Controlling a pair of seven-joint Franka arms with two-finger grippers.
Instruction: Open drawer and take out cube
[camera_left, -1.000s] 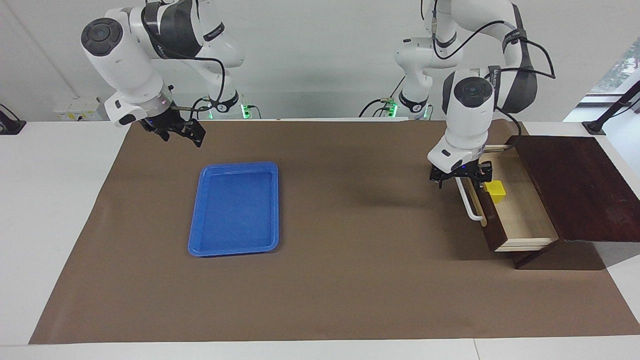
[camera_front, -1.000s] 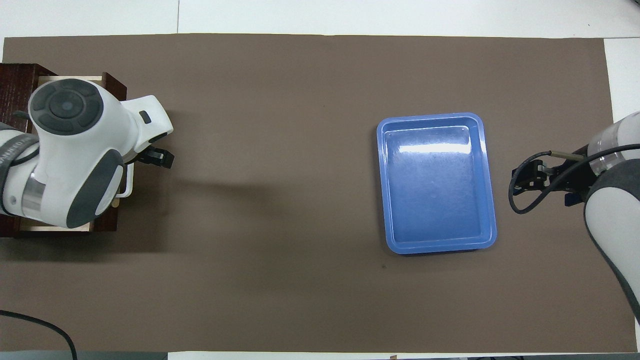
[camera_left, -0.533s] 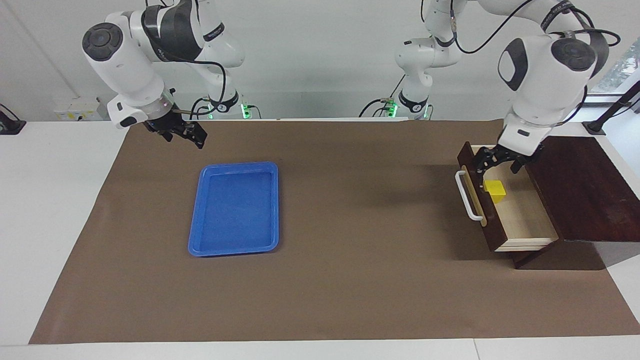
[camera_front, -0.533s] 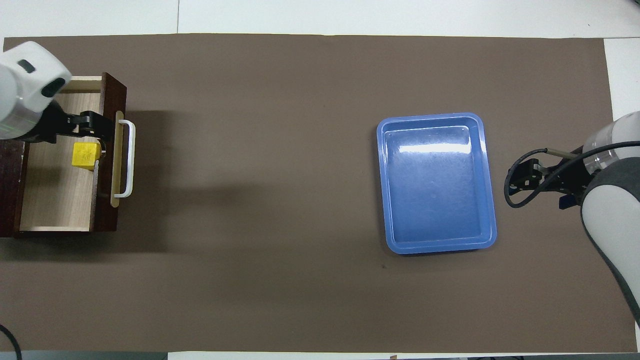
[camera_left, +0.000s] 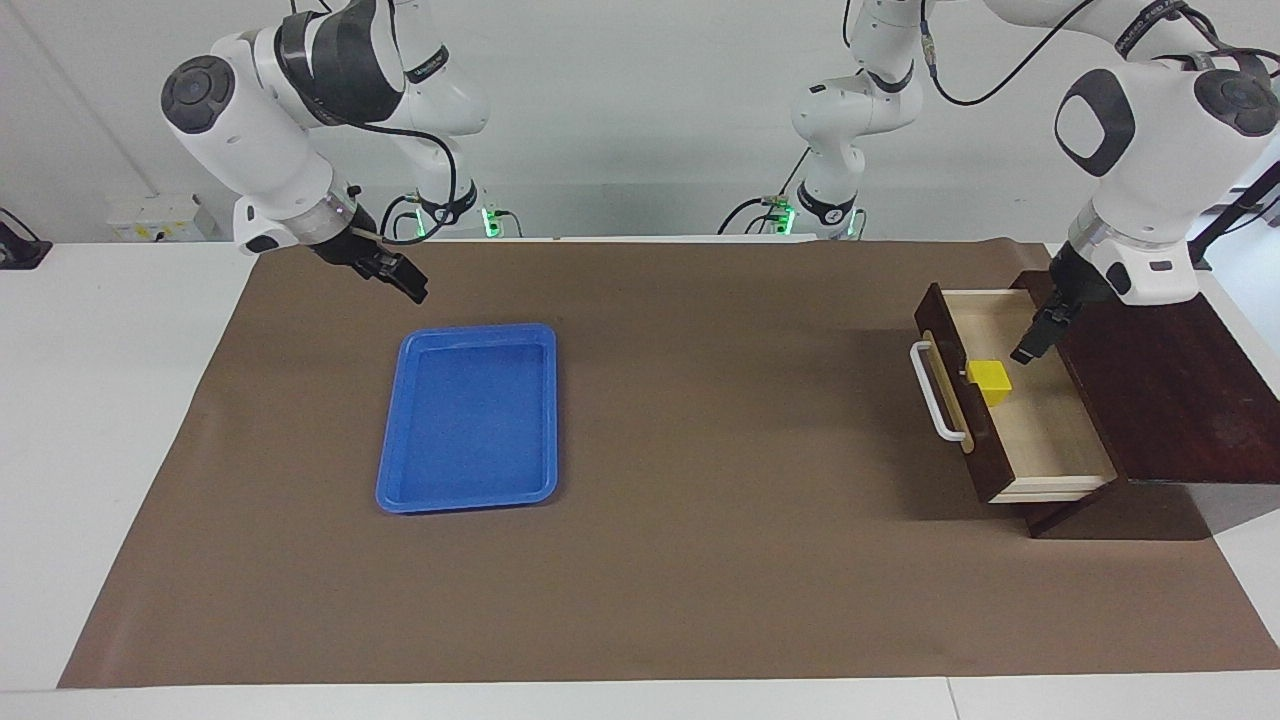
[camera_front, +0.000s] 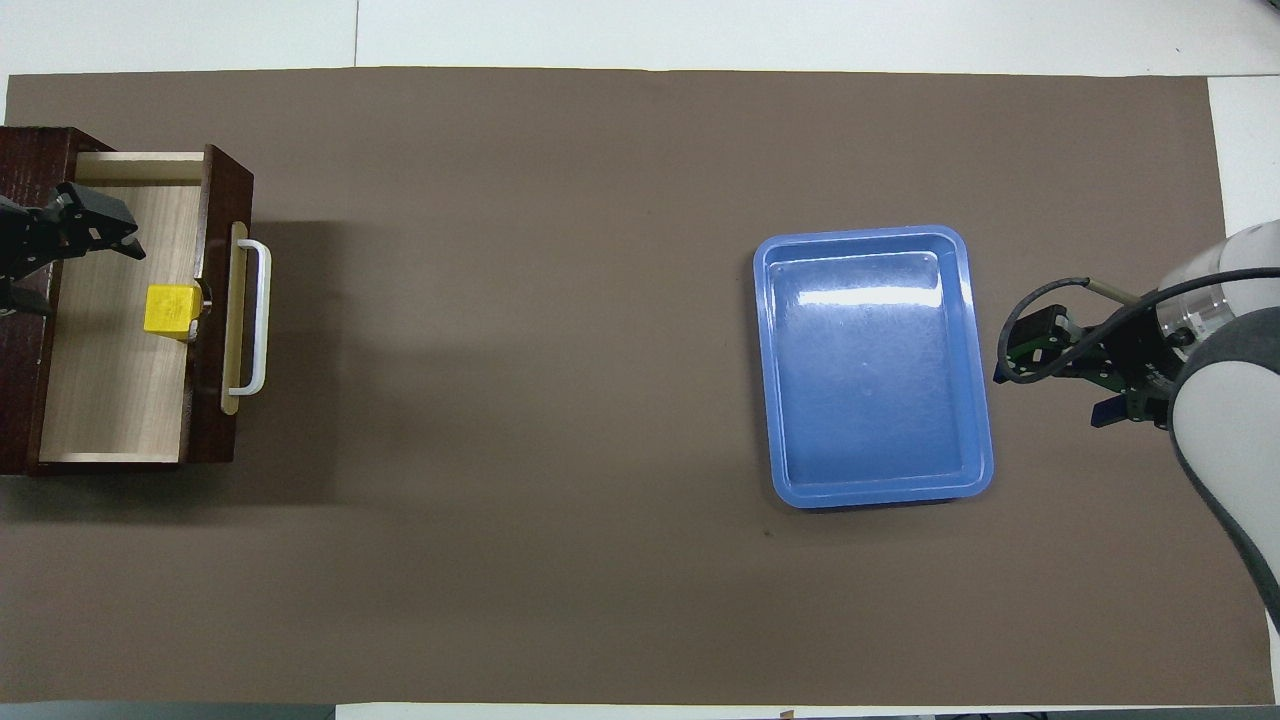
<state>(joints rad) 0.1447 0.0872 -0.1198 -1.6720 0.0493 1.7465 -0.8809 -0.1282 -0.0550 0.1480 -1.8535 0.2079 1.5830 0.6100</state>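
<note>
I've let go of the handle and swung my left gripper over the open drawer, jaws wide and empty; the cube comes next. My right gripper waits, open, near the tray.

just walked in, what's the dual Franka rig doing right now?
The dark brown wooden drawer at the left arm's end of the table is pulled open, with the small yellow cube lying inside against its front panel. The left gripper hangs open over the drawer beside the cube, holding nothing. The right gripper waits open in the air beside the blue plastic tray, which has nothing in it. The cube is not yet taken out.
</note>
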